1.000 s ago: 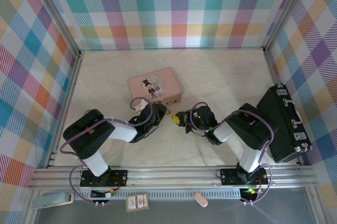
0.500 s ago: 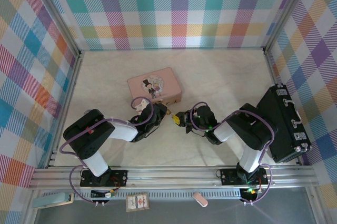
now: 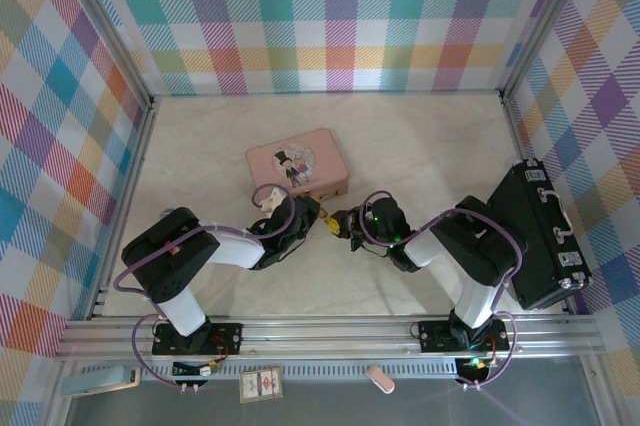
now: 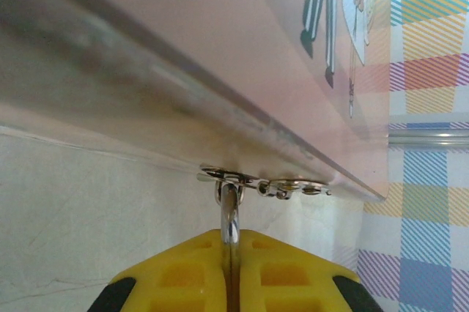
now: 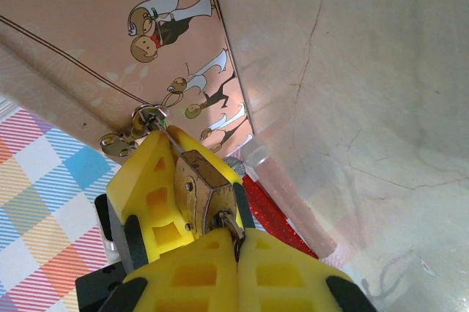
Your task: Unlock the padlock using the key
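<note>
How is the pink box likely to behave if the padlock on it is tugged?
The pink box looks light and rests loose on the smooth table, so it would probably slide. Its thin latch, holding the shackle of the padlock, might bend.

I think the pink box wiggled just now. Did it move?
Yes. The pink box slid slightly right, closing a bit on the black case, which stayed put.
</note>
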You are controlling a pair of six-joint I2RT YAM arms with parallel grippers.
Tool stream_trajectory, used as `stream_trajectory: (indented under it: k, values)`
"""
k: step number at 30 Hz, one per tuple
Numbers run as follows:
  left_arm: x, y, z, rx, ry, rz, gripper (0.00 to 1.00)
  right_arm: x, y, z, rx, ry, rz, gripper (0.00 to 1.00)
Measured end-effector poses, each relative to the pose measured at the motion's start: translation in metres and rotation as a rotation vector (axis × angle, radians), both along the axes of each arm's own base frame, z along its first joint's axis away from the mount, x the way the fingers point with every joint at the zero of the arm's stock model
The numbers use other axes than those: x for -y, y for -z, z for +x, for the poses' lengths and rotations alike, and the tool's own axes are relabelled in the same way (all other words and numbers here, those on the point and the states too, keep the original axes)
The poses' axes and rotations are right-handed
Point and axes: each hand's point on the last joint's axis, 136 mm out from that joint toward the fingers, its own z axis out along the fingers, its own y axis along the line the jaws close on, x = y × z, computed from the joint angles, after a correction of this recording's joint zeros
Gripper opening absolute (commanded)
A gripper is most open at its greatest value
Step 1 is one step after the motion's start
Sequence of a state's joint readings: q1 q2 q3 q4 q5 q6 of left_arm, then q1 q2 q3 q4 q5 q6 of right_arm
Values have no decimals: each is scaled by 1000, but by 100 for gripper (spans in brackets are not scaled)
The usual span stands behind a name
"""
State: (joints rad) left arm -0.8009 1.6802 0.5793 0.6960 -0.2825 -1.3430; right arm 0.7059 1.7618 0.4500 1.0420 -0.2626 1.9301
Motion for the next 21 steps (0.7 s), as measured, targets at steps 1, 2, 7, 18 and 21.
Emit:
stream_trajectory:
  k: [1, 2, 7, 18, 21]
  values:
    - [0, 0, 0, -1, 0, 1, 0, 0, 0, 0, 1, 0, 1, 0]
    - [0, 0, 0, -1, 0, 1, 0, 0, 0, 0, 1, 1, 2, 0]
    - [1, 1, -1, -3, -3, 11, 0, 3, 3, 5, -3, 5, 14, 13]
    - [3, 1, -4, 0, 3, 20, 0, 8, 7, -3, -21, -44, -41, 47]
    - [2, 1, -7, -9, 24, 30, 0, 17, -8, 0, 19, -43, -64, 52]
